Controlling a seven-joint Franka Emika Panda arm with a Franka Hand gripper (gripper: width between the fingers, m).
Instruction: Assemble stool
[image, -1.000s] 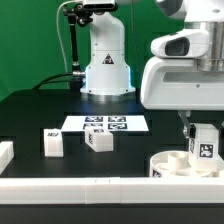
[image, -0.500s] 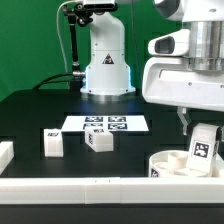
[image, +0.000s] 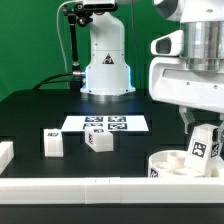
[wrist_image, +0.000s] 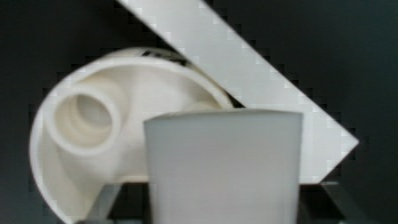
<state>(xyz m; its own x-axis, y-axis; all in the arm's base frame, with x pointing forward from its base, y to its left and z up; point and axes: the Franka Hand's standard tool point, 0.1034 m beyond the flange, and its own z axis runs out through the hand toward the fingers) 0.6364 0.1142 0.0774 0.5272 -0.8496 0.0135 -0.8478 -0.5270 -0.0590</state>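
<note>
Exterior view, its left to its right. Two loose chunky white plastic block legs sit on the black table (image: 30, 115): the first leg (image: 53, 143), and the second leg (image: 98, 140) near it, turned askew. Both carry black-and-white square tags. Behind them lies the flat marker board (image: 107, 124). A long white border rail (image: 90, 186) runs along the near edge.

Toward that view's right, the thick round white plastic disc seat (image: 172, 163) lies on the table near the rail, sockets facing up. The third leg (image: 204, 147) hangs tilted over the seat, clamped in the two-finger gripper (image: 199, 130), whose jaws stand narrow, closed on the leg's upper part.

Wrist view: the third leg (wrist_image: 221, 165) is smooth, matte and blunt-ended. The seat (wrist_image: 107, 115) shows a round recessed socket with a raised lip.

Judgement: the step in hand is seating this leg in a socket. Done well, it means squaring the leg to the socket, centring it over the lip, then lowering slowly. Hard, slick plastic will likely jam if it enters tilted, or slip in the jaws.
</note>
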